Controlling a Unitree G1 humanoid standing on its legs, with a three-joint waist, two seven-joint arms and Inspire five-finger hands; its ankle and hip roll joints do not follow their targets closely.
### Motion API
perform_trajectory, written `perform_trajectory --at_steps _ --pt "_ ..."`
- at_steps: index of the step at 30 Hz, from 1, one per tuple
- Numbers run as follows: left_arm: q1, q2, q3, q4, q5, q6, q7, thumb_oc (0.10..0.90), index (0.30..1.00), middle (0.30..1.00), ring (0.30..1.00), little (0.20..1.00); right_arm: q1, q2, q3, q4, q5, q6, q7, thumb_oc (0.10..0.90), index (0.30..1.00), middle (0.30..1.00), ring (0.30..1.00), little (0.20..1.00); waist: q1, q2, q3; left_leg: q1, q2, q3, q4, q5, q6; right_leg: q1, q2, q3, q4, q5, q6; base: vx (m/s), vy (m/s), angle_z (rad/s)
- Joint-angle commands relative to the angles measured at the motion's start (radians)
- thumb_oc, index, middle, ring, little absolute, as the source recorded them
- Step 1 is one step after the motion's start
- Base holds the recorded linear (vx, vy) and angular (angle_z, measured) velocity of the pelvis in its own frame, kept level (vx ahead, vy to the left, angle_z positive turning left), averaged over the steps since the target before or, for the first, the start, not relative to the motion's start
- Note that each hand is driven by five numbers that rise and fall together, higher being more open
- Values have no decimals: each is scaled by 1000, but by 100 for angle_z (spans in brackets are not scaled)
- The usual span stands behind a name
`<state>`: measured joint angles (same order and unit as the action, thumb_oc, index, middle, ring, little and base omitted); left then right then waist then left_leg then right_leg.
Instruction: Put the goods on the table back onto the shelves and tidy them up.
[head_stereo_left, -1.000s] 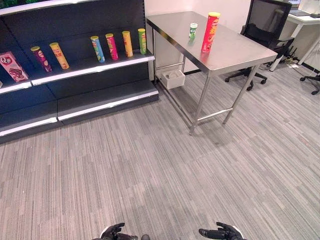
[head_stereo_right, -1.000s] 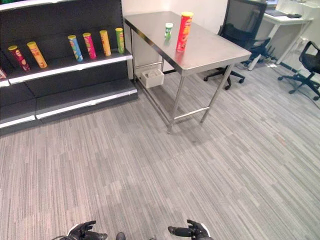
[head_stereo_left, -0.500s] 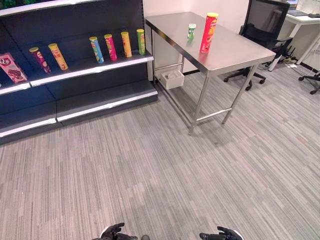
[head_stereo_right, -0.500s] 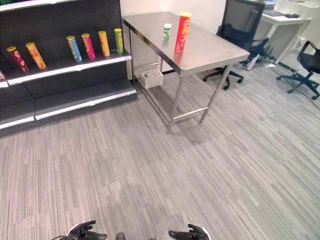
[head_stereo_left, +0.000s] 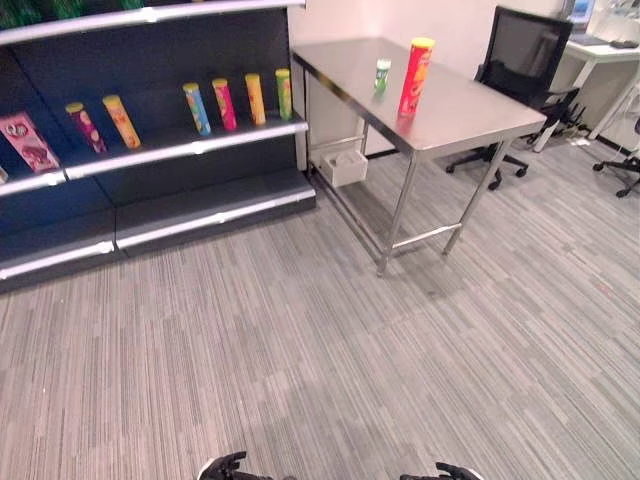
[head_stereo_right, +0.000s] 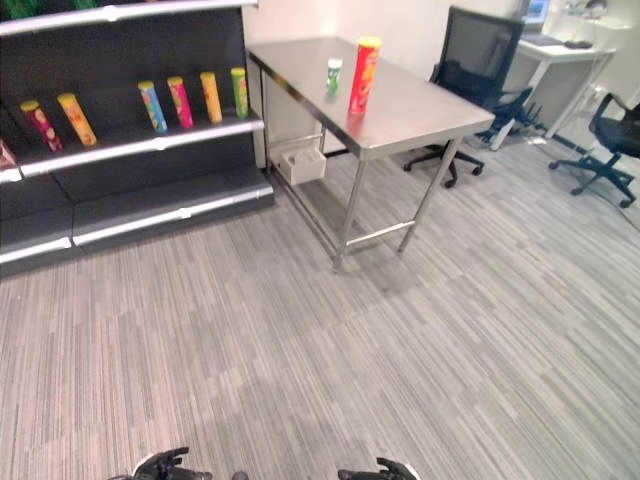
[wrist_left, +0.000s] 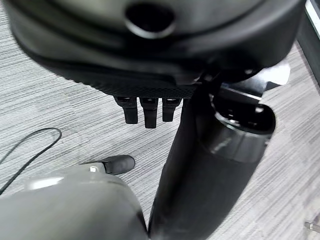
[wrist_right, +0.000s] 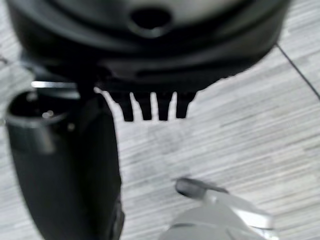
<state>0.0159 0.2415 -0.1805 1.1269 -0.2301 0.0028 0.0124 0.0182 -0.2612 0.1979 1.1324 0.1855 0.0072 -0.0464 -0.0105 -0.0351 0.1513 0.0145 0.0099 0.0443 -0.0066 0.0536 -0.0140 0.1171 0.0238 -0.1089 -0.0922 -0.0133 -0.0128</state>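
Left hand (head_stereo_left: 228, 467) and right hand (head_stereo_left: 440, 472): dark, near-black casings are noted in the head views, with a pale white patch at the outer edge of each.

Left wrist view: the left hand's bulk is seen as a rounded black housing with one round hole in it. A finely ribbed strip is noted below it, then a row of blunt black fingertips (wrist_left: 150, 116). The thumb (wrist_left: 215, 165) is recorded as a thick matt-black cylinder with a glossy ring near its base.

Right wrist view: the same black housing, hole and squared fingertips (wrist_right: 146, 109) are noted.
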Motion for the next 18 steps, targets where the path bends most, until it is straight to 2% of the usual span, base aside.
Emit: perform_trajectory --at_steps 1,2,3,5,6,7,8,10,11,12,15,16,17,18 --pt "-50 -1 11 -28 -90 -29 7 800 900 900 900 900 -26 -61 27 -36 34 -31 -10 800 900 900 900 900 35 -13 78 -23 24 0 198 -140 -45 -5 -66 -42 31 12 73 9 -148 12" --pt "-44 0 11 -61 -109 -29 9 800 900 900 900 900 -22 -67 27 -53 39 -31 -13 800 900 900 900 900 43 -20 99 -92 26 -19 303 -106 -47 3 -61 -39 35 1 57 25 -116 16" --pt "-44 0 11 -62 -109 -28 9 800 900 900 900 900 -22 -67 27 -54 39 -31 -13 800 900 900 900 900 40 -19 97 -99 27 -22 311 -109 -47 0 -59 -41 35 1 56 -1 -120 19" --pt "-49 2 7 -91 -133 -29 18 800 900 900 900 900 -28 -83 31 -89 48 -32 -14 800 900 900 900 900 46 -18 139 -229 20 -60 487 6 -56 2 -46 -54 45 -15 32 1 -108 25" --pt "-49 2 7 -91 -133 -29 18 800 900 900 900 900 -29 -83 31 -89 48 -32 -14 800 900 900 900 900 44 -18 138 -233 20 -62 490 5 -56 1 -45 -55 45 -15 32 64 -68 28" --pt "-52 2 3 -96 -137 -33 16 800 900 900 900 900 -32 -86 35 -97 48 -31 -14 800 900 900 900 900 45 -17 139 -250 17 -56 460 -1 -51 5 -45 -61 41 -23 33 229 19 23" --pt "-46 2 -2 -109 -129 -30 7 800 900 900 900 900 -33 -93 42 -113 46 -31 -7 800 900 900 900 900 57 -19 125 -277 14 -32 341 -32 -39 22 -46 -64 22 -34 49 359 46 21" --pt "-40 0 -8 -117 -120 -31 5 800 900 900 900 900 -33 -98 43 -137 50 -34 -8 800 900 900 900 900 78 -6 112 -310 46 -13 130 71 -54 52 -34 -54 5 -61 61 391 97 10" --pt "-43 2 -8 -113 -117 -34 7 800 900 900 900 900 -41 -101 45 -139 52 -37 -11 800 900 900 900 900 87 -3 109 -334 54 5 45 97 -61 68 -32 -51 5 -80 66 488 159 12" --pt "-45 8 -1 -106 -112 -35 9 800 900 900 900 900 -53 -104 42 -131 51 -38 -17 800 900 900 900 900 113 -1 101 -390 70 15 -59 133 -74 102 -30 -29 5 -108 74 387 119 13" --pt "-36 8 15 -84 -110 -38 7 800 900 900 900 900 -59 -96 50 -120 40 -38 -8 800 900 900 900 900 132 -1 77 -371 73 33 -81 143 -74 137 -38 0 5 -129 94 398 158 -41" --pt "-23 8 21 -79 -103 -39 4 800 900 900 900 900 -52 -87 51 -120 30 -38 -2 800 900 900 900 900 140 1 59 -350 68 26 -73 181 -69 161 -46 14 5 -136 102 515 257 -68" --pt "-22 12 27 -72 -96 -38 1 800 900 900 900 900 -50 -81 52 -120 21 -37 3 800 900 900 900 900 143 -2 45 -339 61 30 -68 198 -66 174 -64 22 5 -136 107 625 362 -53" --pt "-15 23 32 -68 -73 -40 -3 800 900 900 900 900 -48 -72 51 -117 6 -35 13 800 900 900 900 900 154 -18 18 -309 42 47 -52 177 -43 162 -115 29 74 -127 137 438 278 -63"
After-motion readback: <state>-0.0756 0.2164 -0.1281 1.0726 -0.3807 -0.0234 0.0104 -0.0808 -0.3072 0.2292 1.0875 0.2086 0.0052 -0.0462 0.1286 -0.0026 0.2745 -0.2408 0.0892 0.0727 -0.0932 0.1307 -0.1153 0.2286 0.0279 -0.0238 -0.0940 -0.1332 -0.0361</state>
